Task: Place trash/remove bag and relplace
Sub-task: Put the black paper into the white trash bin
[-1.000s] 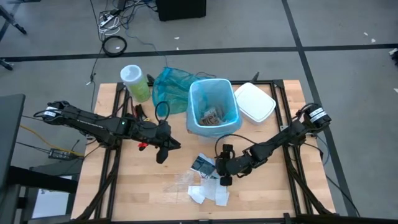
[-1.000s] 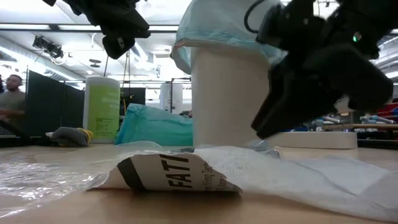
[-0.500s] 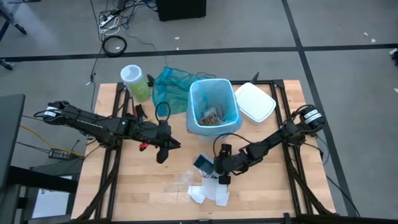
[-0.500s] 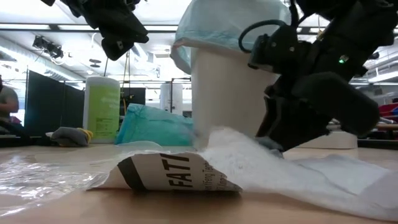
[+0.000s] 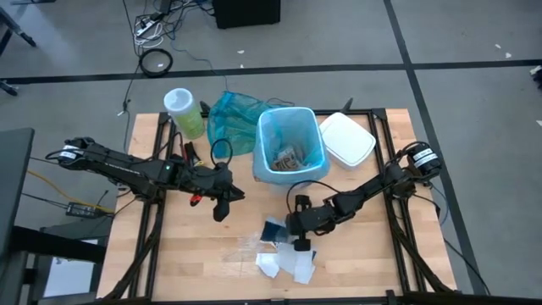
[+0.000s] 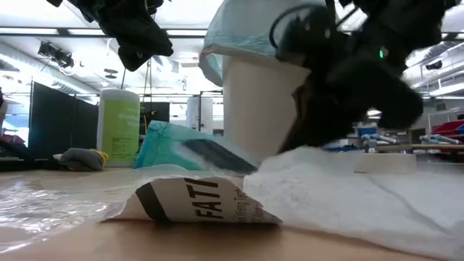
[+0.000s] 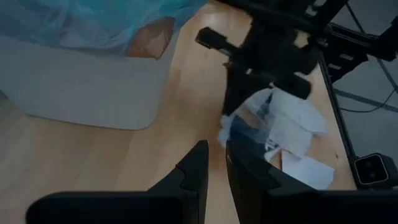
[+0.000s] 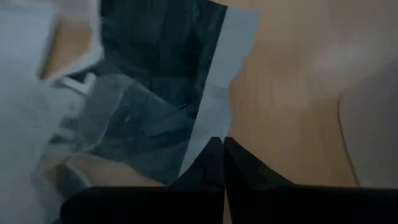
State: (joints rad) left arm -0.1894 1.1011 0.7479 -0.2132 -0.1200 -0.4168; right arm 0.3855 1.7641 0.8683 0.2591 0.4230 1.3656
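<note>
A white bin lined with the light blue bag stands at the table's far middle, with trash inside. More trash lies on the table nearer the front: white papers, clear plastic and a dark flat packet. My right gripper is low over this pile, shut on the packet. My left gripper hangs in the air left of the bin, its fingers a narrow gap apart with nothing between them. My right gripper pinches the dark packet by its pale edge between its two shut fingers. The fingers slant down from the table's right. The packet is tilted, its held end raised; whether its far end still rests on the papers, I cannot tell.
A darker teal bag and a pale green canister sit at the far left of the table. A white lidded container lies right of the bin. Bare wood shows at the near left.
My right gripper has moved a little toward the table's left and down into the scrap pile, and its fingers have shut on the dark packet. The packet's held end has come up, and the white paper beside it has been pushed up.
</note>
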